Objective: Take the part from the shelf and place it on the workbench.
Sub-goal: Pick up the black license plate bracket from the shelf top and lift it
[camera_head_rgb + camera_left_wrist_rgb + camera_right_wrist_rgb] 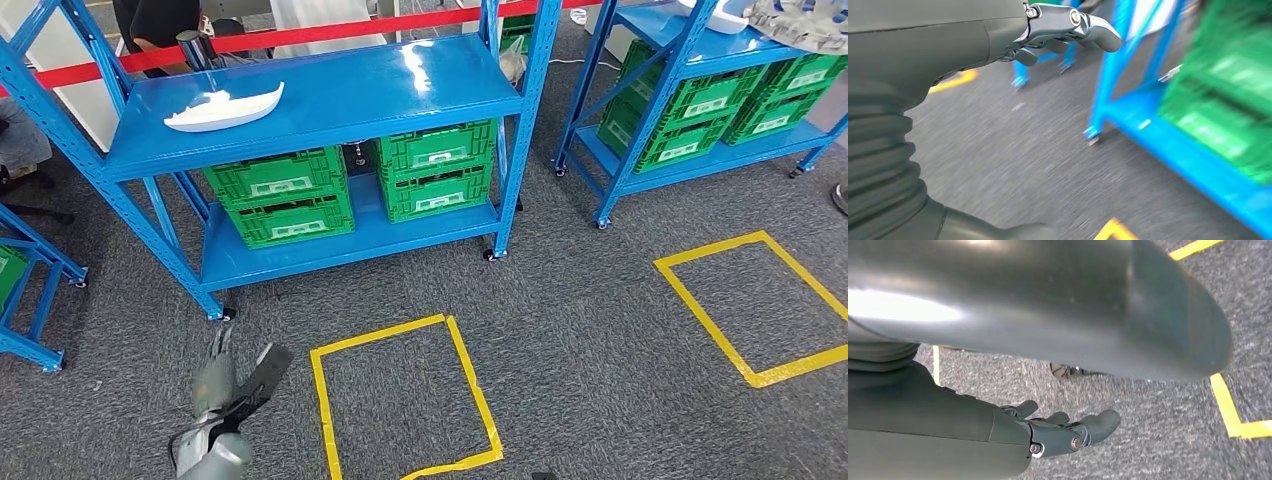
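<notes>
I see the white part [222, 108], long, curved and tapering, lying flat on the blue shelf's [400, 85] top level, left side.

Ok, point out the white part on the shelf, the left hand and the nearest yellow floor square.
white part [222, 108], head view, middle of its body.
left hand [232, 385], head view, middle of the hand.
yellow floor square [318, 395], head view, its left tape edge.

Bright overhead light, blurred wrist views
</notes>
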Controlling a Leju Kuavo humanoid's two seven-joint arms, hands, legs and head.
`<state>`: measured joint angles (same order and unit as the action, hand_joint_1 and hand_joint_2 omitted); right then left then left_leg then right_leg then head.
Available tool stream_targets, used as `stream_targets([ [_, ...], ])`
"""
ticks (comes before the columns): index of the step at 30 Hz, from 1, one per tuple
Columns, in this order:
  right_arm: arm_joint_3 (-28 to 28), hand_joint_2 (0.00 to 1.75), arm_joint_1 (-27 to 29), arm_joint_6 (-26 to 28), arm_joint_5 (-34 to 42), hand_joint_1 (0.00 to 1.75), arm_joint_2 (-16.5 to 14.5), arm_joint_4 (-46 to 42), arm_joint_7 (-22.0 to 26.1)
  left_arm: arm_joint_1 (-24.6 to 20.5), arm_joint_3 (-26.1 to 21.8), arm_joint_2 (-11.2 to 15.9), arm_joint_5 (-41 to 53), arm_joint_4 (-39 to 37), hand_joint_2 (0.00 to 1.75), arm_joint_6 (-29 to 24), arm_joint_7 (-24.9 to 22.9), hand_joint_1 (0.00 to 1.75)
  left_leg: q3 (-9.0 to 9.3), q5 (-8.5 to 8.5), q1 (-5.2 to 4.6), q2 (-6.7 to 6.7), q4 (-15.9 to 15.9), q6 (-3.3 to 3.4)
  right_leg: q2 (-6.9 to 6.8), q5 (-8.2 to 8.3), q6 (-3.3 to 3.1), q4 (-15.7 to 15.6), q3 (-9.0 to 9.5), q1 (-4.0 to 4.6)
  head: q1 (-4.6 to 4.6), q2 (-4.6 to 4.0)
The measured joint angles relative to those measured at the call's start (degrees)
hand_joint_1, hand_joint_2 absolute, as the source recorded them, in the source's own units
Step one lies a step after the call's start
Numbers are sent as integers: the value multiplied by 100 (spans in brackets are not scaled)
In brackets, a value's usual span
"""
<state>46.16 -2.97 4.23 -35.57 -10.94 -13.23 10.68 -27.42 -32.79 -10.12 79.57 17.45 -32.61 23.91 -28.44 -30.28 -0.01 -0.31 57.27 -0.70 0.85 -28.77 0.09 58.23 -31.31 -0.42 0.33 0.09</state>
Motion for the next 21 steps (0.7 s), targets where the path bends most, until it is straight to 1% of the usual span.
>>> stream_targets([
  [6, 196, 0, -33, -175, -196, 0, -49, 52, 16, -624, 703, -74, 393, 236, 175, -134, 253, 0, -1, 1, 0, -1, 1, -1, 0, 1, 0, 0, 1, -1, 1, 0],
  [10, 260, 0, -33, -215, -214, 0, -60, 53, 47, -879, 1079, -148, 363, 408, 175, -150, 291, 0, 15, 3, -1, 2, 5, -1, 11, 5, 1, 0, -8, -1, 0, 0],
  [14, 316, 0, -55, -280, -233, 0, -62, 55, 93, -1248, 1623, -191, 192, 606, 175, -99, 320, 0, 9, 8, 0, -2, 10, 1, 6, 11, 1, 0, -13, 2, 1, 0],
  [18, 370, 0, -86, -334, -289, 0, -64, 70, 92, -1487, 2121, -199, -234, 765, 0, -13, 302, 0, 10, 8, 0, 0, 10, 1, 7, 14, -1, 0, -13, 1, 0, 0],
  [21, 399, 0, -114, -357, -324, 0, -64, 72, 81, -1565, 2460, -174, -822, 928, 0, 72, 204, 0, 10, 8, 0, 1, 10, 1, 8, 15, -1, 1, -13, 1, 0, 0],
])
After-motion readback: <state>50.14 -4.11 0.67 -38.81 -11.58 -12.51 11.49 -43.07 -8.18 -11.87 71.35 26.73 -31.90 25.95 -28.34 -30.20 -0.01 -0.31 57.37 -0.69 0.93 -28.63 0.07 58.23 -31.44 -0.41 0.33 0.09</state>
